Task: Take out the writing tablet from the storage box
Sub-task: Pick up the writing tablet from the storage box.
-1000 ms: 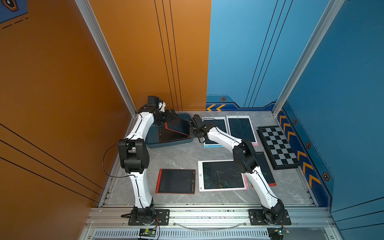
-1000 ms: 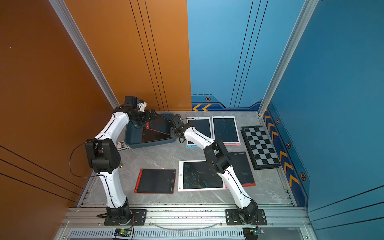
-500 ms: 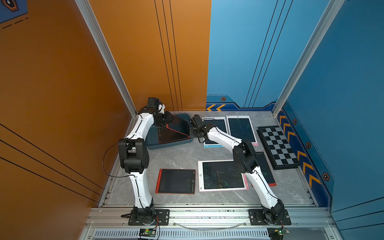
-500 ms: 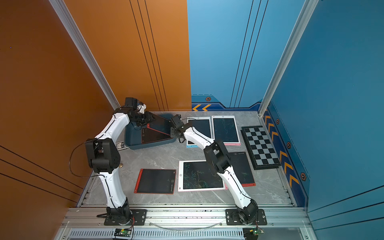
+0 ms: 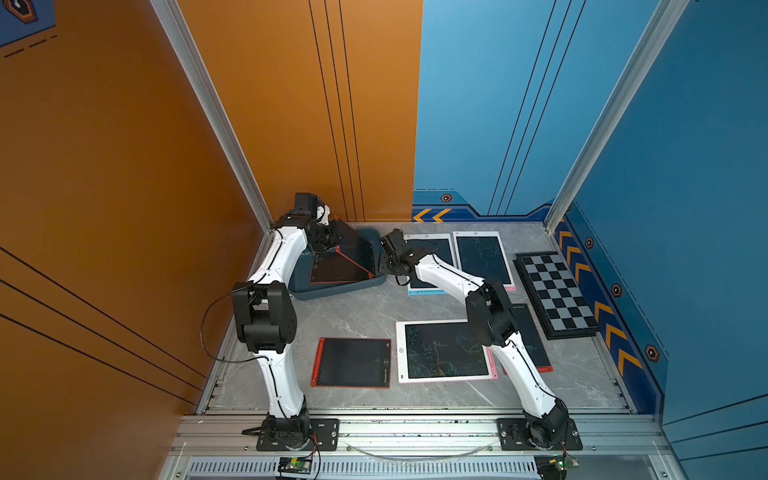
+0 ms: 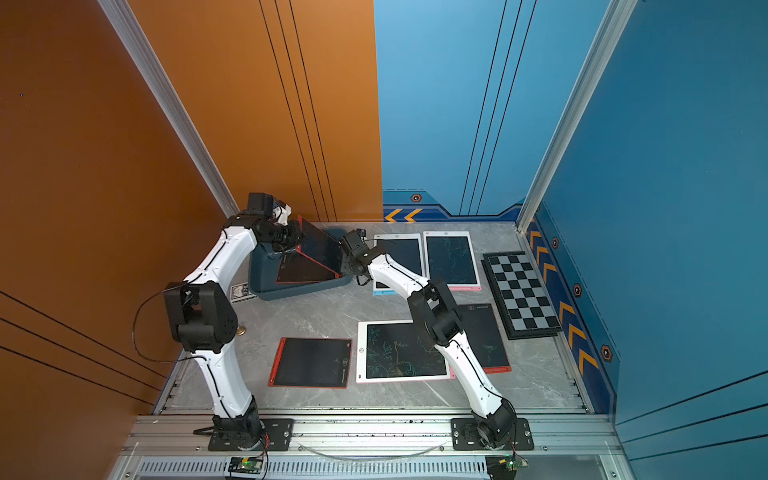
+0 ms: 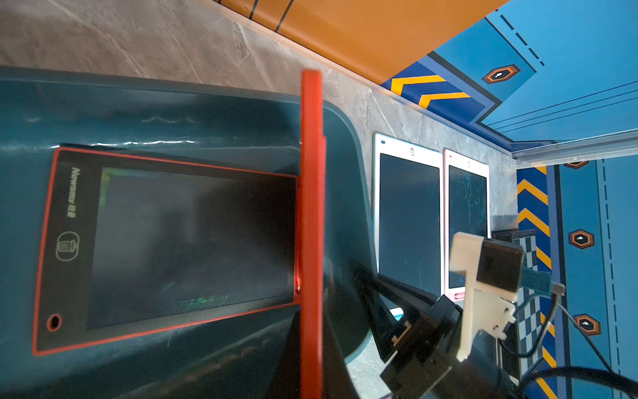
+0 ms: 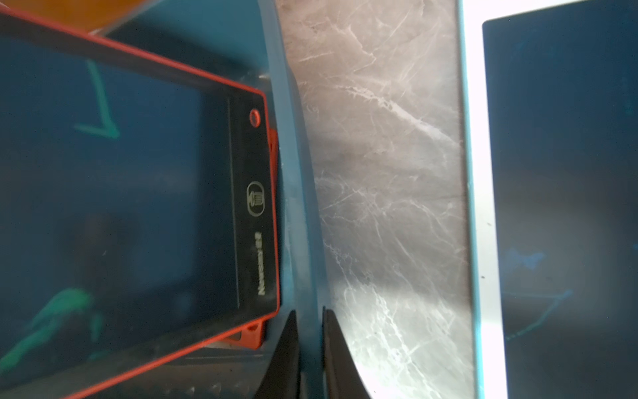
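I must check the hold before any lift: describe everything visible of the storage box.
The storage box is a shallow, dark teal-blue tub of glossy plastic with rounded corners and low flared walls. It rests on the grey marbled table at the far left, near the orange wall. Inside, a flat red-framed tablet lies on its floor, and a tilted tablet slants up above that. The right gripper is shut on the wall facing the right arm, one jaw inside, one outside.

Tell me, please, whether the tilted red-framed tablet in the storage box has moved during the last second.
Yes. The tilted tablet has swung steeper: its upper edge stands higher above the storage box rim, nearer the orange wall.
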### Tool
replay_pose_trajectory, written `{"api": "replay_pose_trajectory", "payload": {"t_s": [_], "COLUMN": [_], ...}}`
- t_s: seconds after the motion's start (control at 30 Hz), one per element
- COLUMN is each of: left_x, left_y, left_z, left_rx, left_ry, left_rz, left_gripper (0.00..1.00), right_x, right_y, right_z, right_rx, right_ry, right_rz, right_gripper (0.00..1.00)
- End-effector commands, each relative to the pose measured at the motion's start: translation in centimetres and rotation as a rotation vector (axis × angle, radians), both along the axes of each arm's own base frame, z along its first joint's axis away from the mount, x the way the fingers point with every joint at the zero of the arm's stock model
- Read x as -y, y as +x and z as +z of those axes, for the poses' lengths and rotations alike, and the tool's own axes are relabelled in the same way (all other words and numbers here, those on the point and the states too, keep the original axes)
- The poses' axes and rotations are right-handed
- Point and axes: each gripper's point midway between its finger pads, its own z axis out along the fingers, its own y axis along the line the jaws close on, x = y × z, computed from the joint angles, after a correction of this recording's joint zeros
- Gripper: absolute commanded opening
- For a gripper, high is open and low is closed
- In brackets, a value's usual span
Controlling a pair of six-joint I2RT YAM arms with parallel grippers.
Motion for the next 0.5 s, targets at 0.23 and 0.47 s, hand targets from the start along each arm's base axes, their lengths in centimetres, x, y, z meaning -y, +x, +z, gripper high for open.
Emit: {"api": "replay_pose_trajectory", "payload": {"t_s": [0.23,0.47], "left_x": [-3.7,-7.3], "left_y": [-5.0,-9.5], "left_z": [9.6,11.8], "left_rx": [0.199,0.256], "left_ry": [0.006,0.006], "left_rz": [0.135,0.266], "left_gripper": [0.0,0.0], "right_x": [3.0,3.1], "right_y": [2.2,4.3], "right_z": [-0.7,0.1], "right_rx": [0.021,0.078], "right_ry": [0.035,0.074], "right_rz": [-0.185,-0.239], "right_gripper": [0.11,0.1]}}
